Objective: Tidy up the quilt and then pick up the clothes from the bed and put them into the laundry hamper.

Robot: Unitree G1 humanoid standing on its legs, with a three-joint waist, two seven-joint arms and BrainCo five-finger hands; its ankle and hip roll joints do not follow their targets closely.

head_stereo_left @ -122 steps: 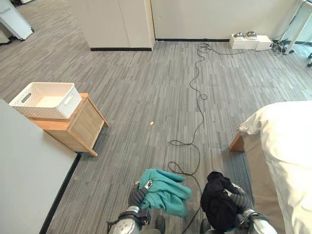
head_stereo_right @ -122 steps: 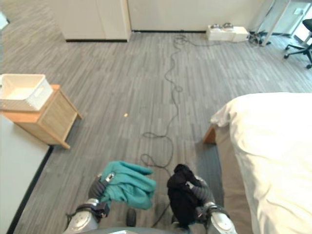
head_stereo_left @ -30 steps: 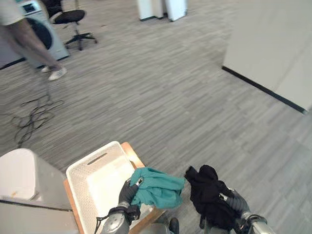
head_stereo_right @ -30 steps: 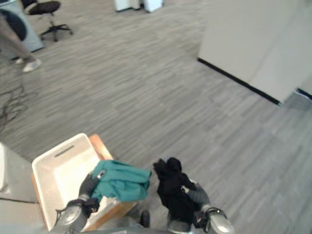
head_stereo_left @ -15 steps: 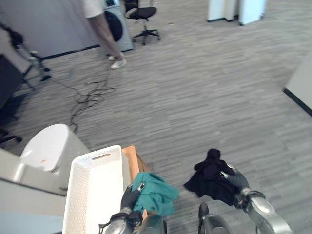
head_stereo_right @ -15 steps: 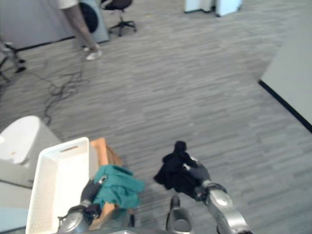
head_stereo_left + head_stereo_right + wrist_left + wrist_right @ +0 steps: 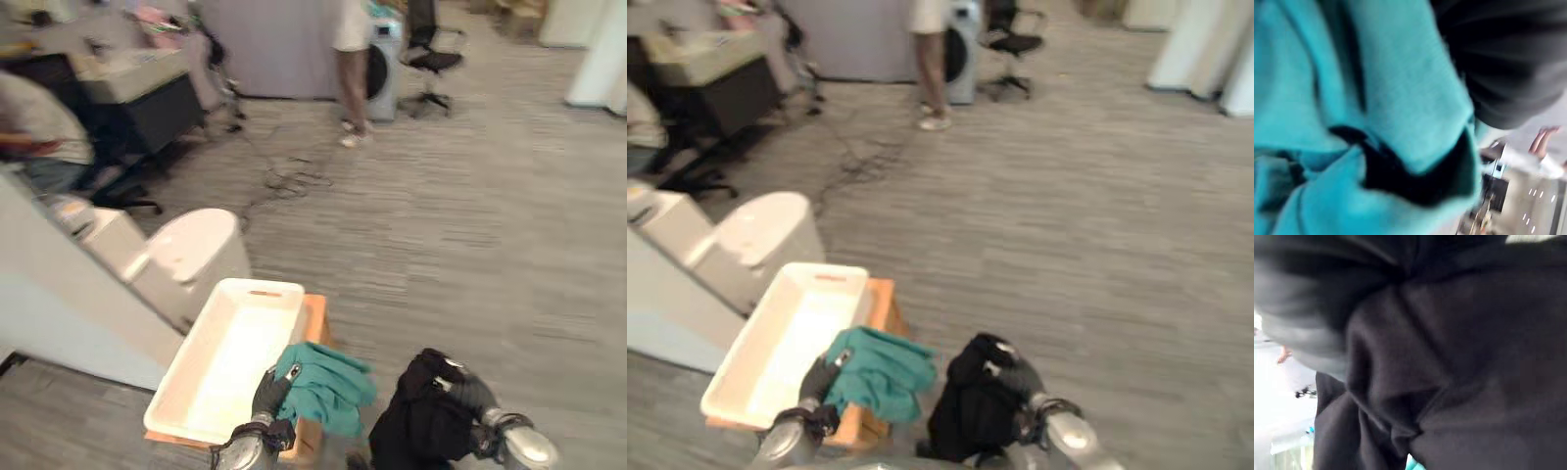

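Observation:
My left hand (image 7: 266, 397) is shut on a bunched teal garment (image 7: 325, 386), held low in front of me over the near right corner of the white hamper (image 7: 211, 387). My right hand (image 7: 468, 397) is shut on a black garment (image 7: 416, 423) that hangs to the right of the teal one, above the floor. The hamper is an empty white perforated basket standing on a small wooden table (image 7: 315, 321). In the left wrist view the teal cloth (image 7: 1352, 107) shows close up, and in the right wrist view the black cloth (image 7: 1440, 382) does.
A white rounded toilet (image 7: 201, 250) stands just behind the hamper, beside a grey wall panel (image 7: 59, 323) at left. A person (image 7: 351, 69) stands far back near an office chair (image 7: 431, 61). Cables (image 7: 294, 179) lie on the carpet; open floor lies to the right.
The camera has swung further left, bringing the hamper nearer the centre, still to the left in front of me. Both hands still hold their garments; the right hand with the black garment has come in closer.

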